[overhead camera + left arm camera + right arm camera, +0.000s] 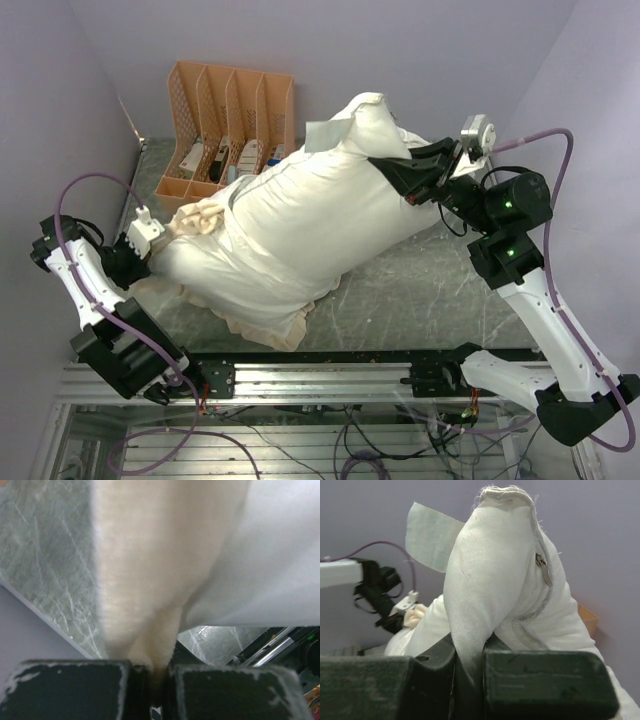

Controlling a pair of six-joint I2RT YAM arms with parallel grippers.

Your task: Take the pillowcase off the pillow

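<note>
The plump white pillow [330, 210] lies slanted across the table, its far corner lifted. My right gripper [412, 178] is shut on the pillow near that corner. The right wrist view shows the white corner [490, 580] with a zip pull and a grey label pinched between the jaws of the right gripper [470, 665]. The cream frilled pillowcase [262, 322] bunches round the pillow's near-left end. My left gripper [152, 238] is shut on it there. In the left wrist view, cream plush pillowcase cloth [145, 580] runs into the closed left gripper [159, 672], with white cloth beside it.
An orange file organizer [225, 120] holding small items stands at the back left, close to the pillow. A metal rail [330, 380] runs along the near edge. Lilac walls close in on both sides and at the back.
</note>
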